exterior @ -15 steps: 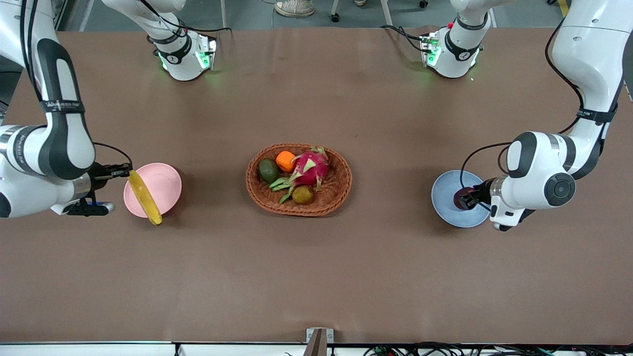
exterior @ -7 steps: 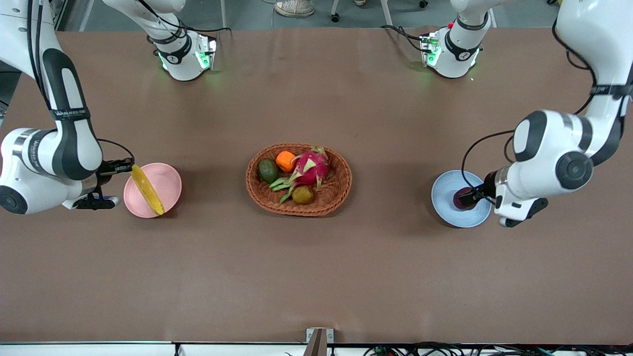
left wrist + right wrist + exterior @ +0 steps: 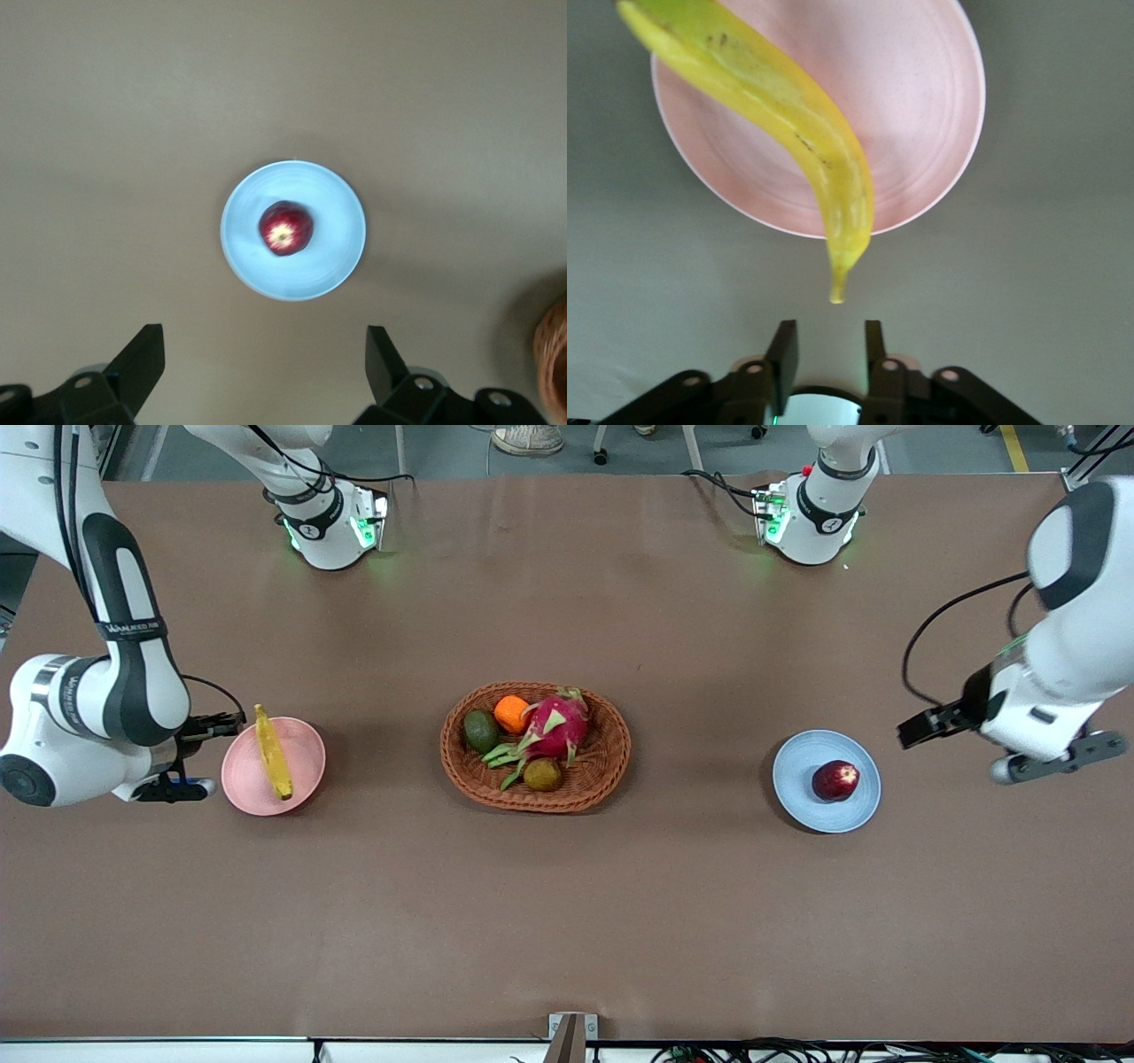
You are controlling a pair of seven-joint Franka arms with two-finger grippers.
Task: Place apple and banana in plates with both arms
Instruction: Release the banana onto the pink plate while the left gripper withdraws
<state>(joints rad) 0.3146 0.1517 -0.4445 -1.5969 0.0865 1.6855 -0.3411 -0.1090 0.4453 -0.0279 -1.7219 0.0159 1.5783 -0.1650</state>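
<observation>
The banana (image 3: 273, 753) is still tipping down onto the pink plate (image 3: 306, 766), and one tip sticks out past the rim toward my right gripper (image 3: 221, 726). That gripper is open and empty, just off the rim at the right arm's end of the table. In the right wrist view the banana (image 3: 788, 115) crosses the pink plate (image 3: 912, 115), clear of my right gripper (image 3: 828, 354). The dark red apple (image 3: 834, 779) sits on the blue plate (image 3: 802, 766). My left gripper (image 3: 917, 728) is open and empty, raised over bare table beside that plate. In the left wrist view the apple (image 3: 284, 227) rests on the blue plate (image 3: 332, 261), and my left gripper (image 3: 263, 367) is wide open.
An oval wicker basket (image 3: 611, 771) stands mid-table between the plates. It holds a pink dragon fruit (image 3: 556, 724), an orange (image 3: 511, 713), a dark green fruit (image 3: 481, 731) and a brown fruit (image 3: 542, 774). The arm bases stand at the table's edge farthest from the front camera.
My right gripper has let go of the banana, which is still tipping down onto the pink plate. My left gripper has released the apple and pulled up and away from the blue plate.
</observation>
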